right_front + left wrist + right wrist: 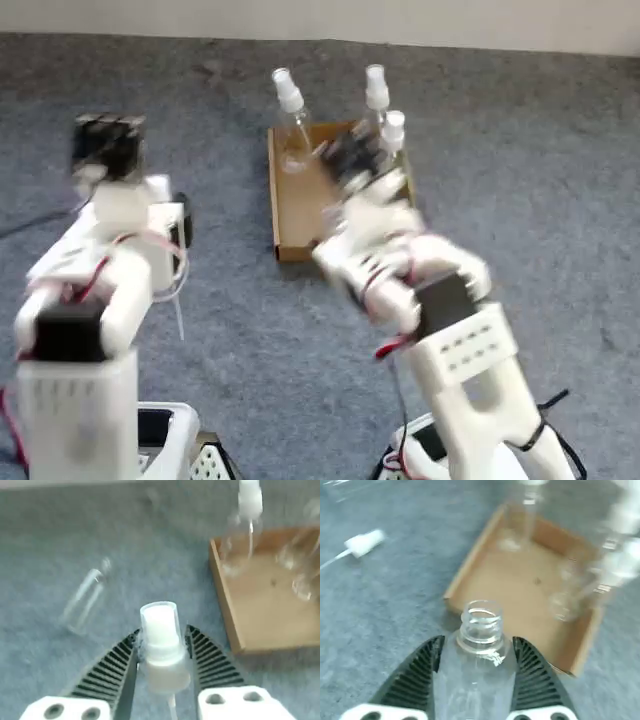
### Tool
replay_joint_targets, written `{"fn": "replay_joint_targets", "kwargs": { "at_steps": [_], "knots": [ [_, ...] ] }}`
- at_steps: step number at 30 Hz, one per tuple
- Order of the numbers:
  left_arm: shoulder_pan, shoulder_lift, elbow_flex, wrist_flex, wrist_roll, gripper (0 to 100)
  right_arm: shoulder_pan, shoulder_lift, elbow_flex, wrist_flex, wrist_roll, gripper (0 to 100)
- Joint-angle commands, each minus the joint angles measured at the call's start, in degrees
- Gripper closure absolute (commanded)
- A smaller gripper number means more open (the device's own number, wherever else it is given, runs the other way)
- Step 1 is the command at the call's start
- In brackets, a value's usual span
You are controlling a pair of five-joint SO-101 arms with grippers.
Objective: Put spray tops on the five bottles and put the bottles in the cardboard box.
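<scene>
surface: grey carpet under both arms
cardboard box: shallow tray, open top, flat on the carpet in front of the right arm
capped bottles: three clear ones standing upright in the cardboard box, each with a white spray top on; two by the far edge, one by the right wall
right gripper: jaws partway open and clamped on both sides of the open bottle, at the cardboard box's near edge
open bottle: clear, no top, bare neck pointing away from the wrist toward the box
left gripper: jaws partway open and pinching the held spray top, well left of the box
held spray top: white with a clear cap, thin tube trailing back between the fingers
loose bottle: clear, no top, lying on the carpet, apart from the box
loose spray top: white, lying on the carpet with its tube, apart from the box
</scene>
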Motion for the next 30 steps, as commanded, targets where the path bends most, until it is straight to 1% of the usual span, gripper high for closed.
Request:
{"fn": "replay_joint_targets", "kwargs": {
  "at_steps": [1,2,4,8,11,13,16,18,23,30],
  "knots": [
    [-3.47,-11.56,-1.80,-3.25,3.52,100,-8.48,-3.82,10.51,-12.00,0.00,99.5],
    [-4.26,-13.14,-2.33,-4.57,4.22,100,-9.89,-3.82,13.14,-14.11,0.09,99.5],
    [-5.05,-15.69,-3.82,-6.42,5.80,100,-12.00,-3.82,16.57,-15.16,0.09,99.5],
    [-4.70,-18.33,-5.58,-7.30,11.43,100,-14.11,-4.35,18.42,-16.66,0.09,99.5],
    [-4.62,-19.12,-4.70,-7.21,16.70,100,-16.57,-4.44,19.12,-25.80,-0.44,99.5],
    [-4.62,-19.47,-3.12,-7.74,19.25,100,-18.42,-4.44,23.08,-31.34,-0.44,99.5],
    [-4.18,-20.44,-0.75,-10.02,19.87,100,-20.79,-4.44,29.85,-41.36,-0.44,99.5],
    [-3.30,-20.88,0.57,-11.25,19.60,100,-21.85,-4.44,33.27,-46.02,-0.35,99.5],
    [-2.95,-20.88,4.53,-11.96,19.60,100,-21.85,-4.44,35.56,-46.81,-0.35,99.5],
    [-2.68,-20.97,12.70,-18.02,19.60,100,-22.11,-4.44,35.65,-46.81,-0.35,99.5]
  ]
}}
